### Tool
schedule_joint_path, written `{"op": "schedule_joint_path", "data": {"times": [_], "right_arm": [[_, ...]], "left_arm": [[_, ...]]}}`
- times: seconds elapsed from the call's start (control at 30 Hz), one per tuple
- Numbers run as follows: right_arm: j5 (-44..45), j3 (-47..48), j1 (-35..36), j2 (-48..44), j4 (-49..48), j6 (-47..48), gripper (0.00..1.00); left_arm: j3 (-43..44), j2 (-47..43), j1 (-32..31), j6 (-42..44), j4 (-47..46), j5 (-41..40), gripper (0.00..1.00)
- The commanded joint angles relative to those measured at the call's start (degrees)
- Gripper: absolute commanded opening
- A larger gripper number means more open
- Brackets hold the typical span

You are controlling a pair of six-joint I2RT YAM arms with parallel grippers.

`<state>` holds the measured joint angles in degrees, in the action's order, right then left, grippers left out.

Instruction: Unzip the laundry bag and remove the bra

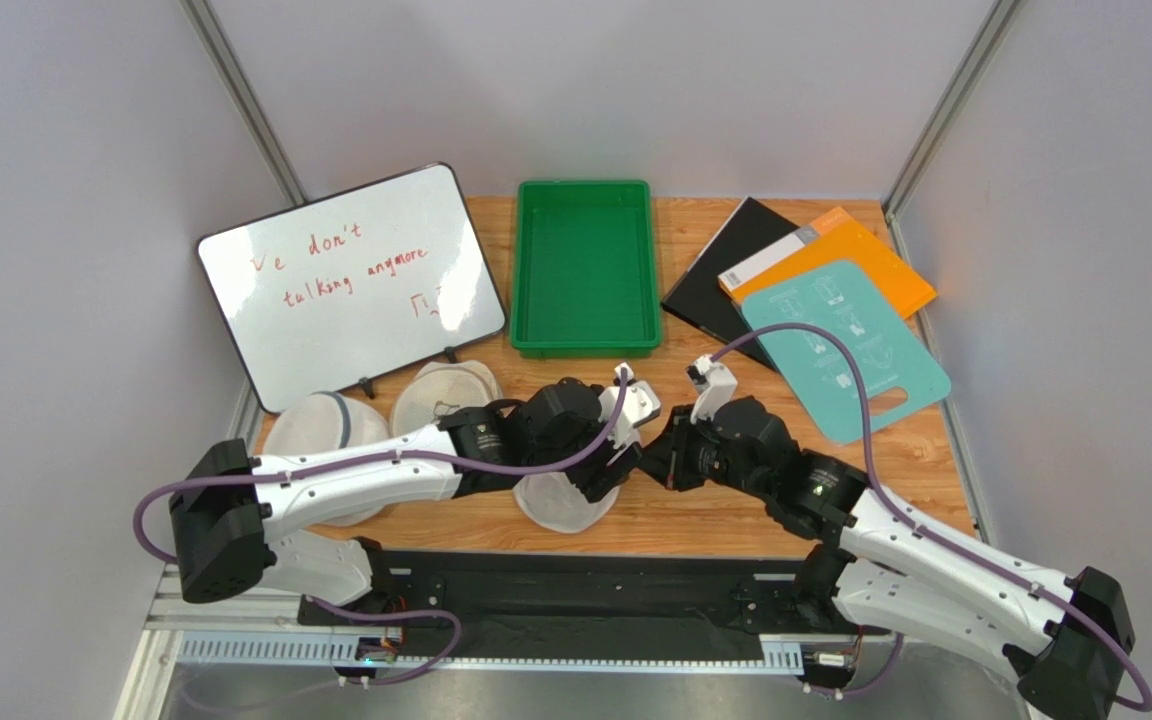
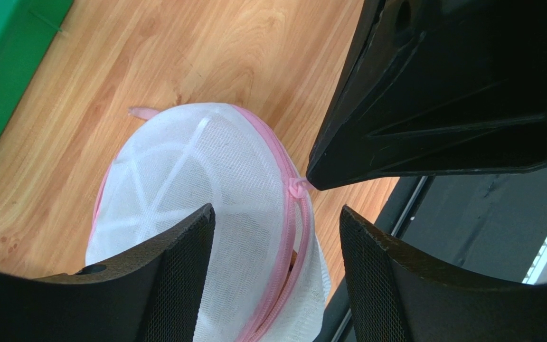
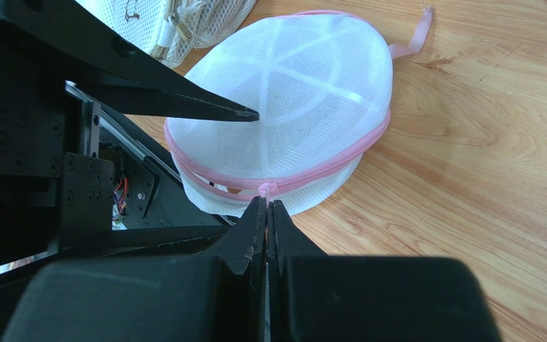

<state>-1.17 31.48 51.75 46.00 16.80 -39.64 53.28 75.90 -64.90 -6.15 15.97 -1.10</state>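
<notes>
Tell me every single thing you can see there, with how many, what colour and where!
round white mesh laundry bag with pink zipper: one, white and pink, near edge, middle
whiteboard with red writing: one, white, back left
plain white round mesh bags: two, white, left side, in front of the whiteboard
rectangular plastic tray: one, green, back middle
flat black book: one, black, back right
orange folder: one, orange, back right, over the book
teal board: one, teal, right, atop the folder
wooden table: one, light brown, under everything
left gripper: one, black, open over the laundry bag
right gripper: one, black, shut, tips against the pink zipper pull
</notes>
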Motion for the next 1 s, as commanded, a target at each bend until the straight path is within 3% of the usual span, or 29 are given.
{"op": "schedule_joint_path", "data": {"times": [0.0, 0.1, 0.33, 0.47, 0.97], "right_arm": [[-0.2, 2.5, 0.4, -0.2, -2.5, -0.4, 0.00], [-0.1, 2.4, 0.5, -0.4, -2.4, -0.4, 0.00], [0.2, 2.4, 0.4, -0.5, -2.3, -0.4, 0.00], [1.0, 2.4, 0.4, -0.6, -1.8, -0.4, 0.00], [6.8, 1.3, 0.2, -0.1, 0.3, 1.6, 0.00]], "left_arm": [[-1.2, 0.5, -0.3, -0.3, -0.9, -0.1, 0.71], [-1.9, 0.2, -0.3, -0.3, -0.8, -0.4, 0.60], [-2.7, -0.4, -0.3, -0.5, -0.7, -1.1, 0.17], [-2.9, -0.8, -0.3, -0.5, -0.3, -1.6, 0.00], [-5.7, -5.8, -0.3, 0.3, 2.0, -4.3, 0.00]]}}
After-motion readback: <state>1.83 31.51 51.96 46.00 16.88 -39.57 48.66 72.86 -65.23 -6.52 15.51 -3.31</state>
